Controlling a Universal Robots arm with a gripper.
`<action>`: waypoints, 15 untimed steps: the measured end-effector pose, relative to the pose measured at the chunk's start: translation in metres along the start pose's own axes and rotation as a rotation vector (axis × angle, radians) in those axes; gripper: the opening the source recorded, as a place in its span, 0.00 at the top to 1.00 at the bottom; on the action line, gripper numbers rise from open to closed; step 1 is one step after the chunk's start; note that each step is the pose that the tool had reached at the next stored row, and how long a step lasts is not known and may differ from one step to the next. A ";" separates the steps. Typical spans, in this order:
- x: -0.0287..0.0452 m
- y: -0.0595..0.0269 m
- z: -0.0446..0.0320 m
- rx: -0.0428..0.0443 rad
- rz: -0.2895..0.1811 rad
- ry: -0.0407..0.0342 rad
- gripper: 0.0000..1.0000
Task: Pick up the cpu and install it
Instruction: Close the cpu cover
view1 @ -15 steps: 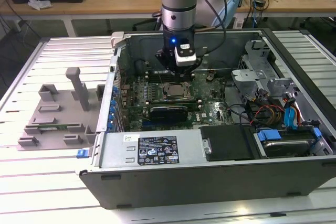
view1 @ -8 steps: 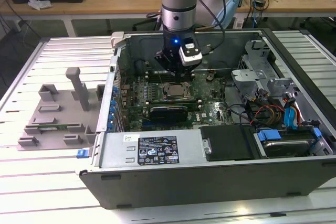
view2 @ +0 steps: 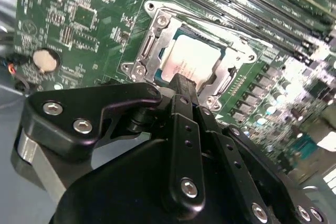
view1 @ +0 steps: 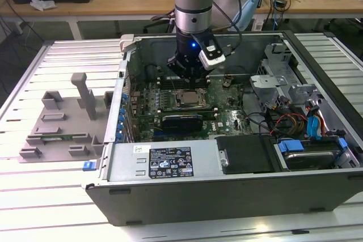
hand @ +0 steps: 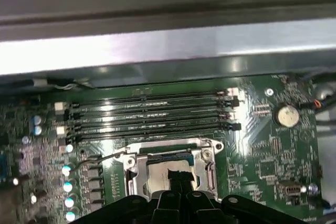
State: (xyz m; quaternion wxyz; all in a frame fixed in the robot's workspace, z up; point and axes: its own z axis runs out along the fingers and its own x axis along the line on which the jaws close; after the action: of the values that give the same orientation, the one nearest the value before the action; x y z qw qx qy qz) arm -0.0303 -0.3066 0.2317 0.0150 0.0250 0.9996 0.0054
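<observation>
the pincer (view2: 181, 81) hangs right over the cpu (view2: 190, 60). its two fingers are pressed together with nothing between them. i cannot tell if the tip touches the cpu. the cpu is a small shiny square. it lies flat inside the metal frame (view2: 152, 35) of the socket on the green board (view2: 79, 19). in the exterior view the arm reaches down into the open computer box (view1: 170, 165) on the table (view1: 51, 208). a grey tray (view1: 57, 123) lies at the exterior view's left of the box.
</observation>
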 end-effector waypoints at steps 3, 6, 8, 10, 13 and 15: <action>0.0003 -0.0008 0.0011 -0.0016 -0.054 0.0006 0.89; 0.0008 -0.0055 0.0026 -0.0020 -0.071 0.0009 0.89; 0.0012 -0.0086 0.0033 -0.0021 -0.073 0.0010 0.89; 0.0015 -0.0107 0.0039 -0.0020 -0.073 0.0011 0.89; 0.0029 -0.0124 0.0054 -0.0024 -0.074 0.0013 0.89; 0.0067 -0.0131 0.0062 -0.0021 -0.074 0.0014 0.89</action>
State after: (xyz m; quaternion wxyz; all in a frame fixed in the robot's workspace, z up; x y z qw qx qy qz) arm -0.0375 -0.3193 0.2251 0.0145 -0.0119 0.9998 0.0059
